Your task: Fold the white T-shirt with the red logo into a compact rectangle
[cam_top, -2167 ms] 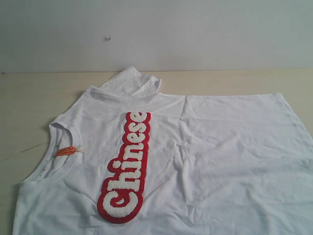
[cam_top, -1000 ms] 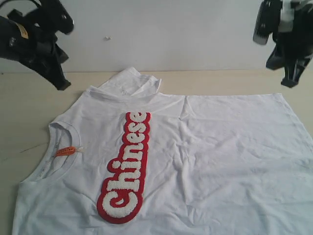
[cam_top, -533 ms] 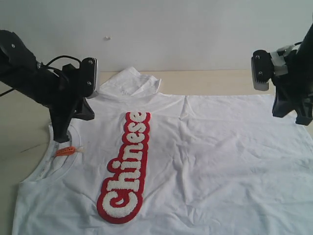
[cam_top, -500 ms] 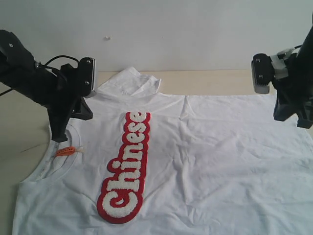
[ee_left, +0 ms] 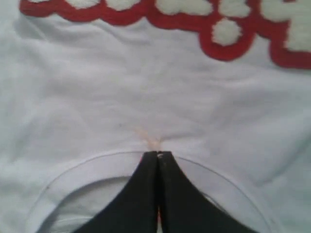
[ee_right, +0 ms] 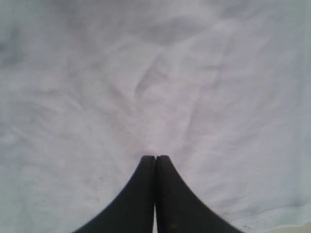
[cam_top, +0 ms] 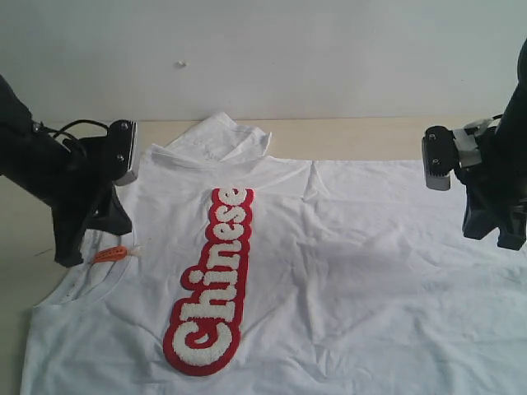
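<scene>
The white T-shirt (cam_top: 346,271) lies spread flat on the table with its collar (cam_top: 90,271) to the left. The red logo (cam_top: 212,284) runs lengthwise across the chest and also shows as a red logo edge (ee_left: 160,12) in the left wrist view. My left gripper (cam_top: 67,257) is shut, its tips low over the collar rim (ee_left: 97,162), beside the orange tag (cam_top: 109,253). My right gripper (cam_top: 505,240) is shut too, over the shirt's right side. In the right wrist view the right gripper (ee_right: 155,158) hovers over wrinkled white cloth (ee_right: 160,82) with nothing between its fingers.
The far sleeve (cam_top: 221,136) is folded up toward the wall. Bare wooden table (cam_top: 370,132) shows behind the shirt and at the left (cam_top: 20,222). A pale wall (cam_top: 288,58) stands at the back. The shirt runs past the view's lower edge.
Both arms came into view from above and dropped toward the shirt. The left moved down to the collar and the right down to the shirt's right side. The shirt itself has not shifted.
</scene>
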### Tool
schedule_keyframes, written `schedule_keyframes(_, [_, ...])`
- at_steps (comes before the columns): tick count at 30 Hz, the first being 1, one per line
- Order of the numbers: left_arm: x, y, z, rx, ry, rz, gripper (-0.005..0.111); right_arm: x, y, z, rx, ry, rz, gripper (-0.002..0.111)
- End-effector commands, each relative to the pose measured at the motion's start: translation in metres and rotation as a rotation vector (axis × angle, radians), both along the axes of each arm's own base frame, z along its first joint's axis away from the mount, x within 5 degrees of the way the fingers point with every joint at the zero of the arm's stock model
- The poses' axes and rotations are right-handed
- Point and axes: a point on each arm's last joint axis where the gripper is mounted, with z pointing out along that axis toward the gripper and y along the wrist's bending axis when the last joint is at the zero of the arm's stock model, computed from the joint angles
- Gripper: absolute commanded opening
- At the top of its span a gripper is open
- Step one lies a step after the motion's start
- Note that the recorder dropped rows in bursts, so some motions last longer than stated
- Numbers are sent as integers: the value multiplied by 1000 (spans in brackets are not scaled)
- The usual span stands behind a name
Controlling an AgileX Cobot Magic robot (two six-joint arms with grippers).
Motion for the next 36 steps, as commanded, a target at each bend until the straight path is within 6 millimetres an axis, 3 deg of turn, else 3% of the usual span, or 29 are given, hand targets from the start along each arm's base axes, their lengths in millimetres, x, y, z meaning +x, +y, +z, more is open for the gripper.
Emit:
schedule_keyframes(1, [-15,4,-3,80,7,-69,0,1,-1,-4,5,0,-7,0])
schedule_keyframes(5, [-9,7,-2,94,-55,7,1,2,-1,-4,3,-14,-7,0])
schedule_keyframes(7, [-8,7,-2,93,-62,15,7,3,-1,-3,2,-25,-8,0])
schedule_keyframes(9, [-8,7,-2,89,-56,32,18,5,-2,-3,-1,-47,-11,2])
schedule_keyframes(14, [-5,7,-1,83,-79,58,66,5,-1,-3,3,-47,-21,22])
schedule_keyframes(16, [-3,7,-1,79,-99,73,74,5,0,-3,16,-48,-30,32])
schedule_keyframes(19, [-2,7,-2,80,-103,75,75,5,0,-3,16,-48,-30,48])
schedule_keyframes(20, [-3,7,-3,81,-94,73,75,5,0,-3,16,-44,-28,62])
schedule_keyframes(24, [-3,7,-3,81,-91,72,75,5,0,-3,13,-42,-25,79])
schedule_keyframes(31, [-5,0,-4,77,-84,55,75,4,-1,-4,10,-35,-5,89])
schedule_keyframes(36, [-7,-6,-6,61,-73,54,73,1,-2,-4,8,-7,72,90])
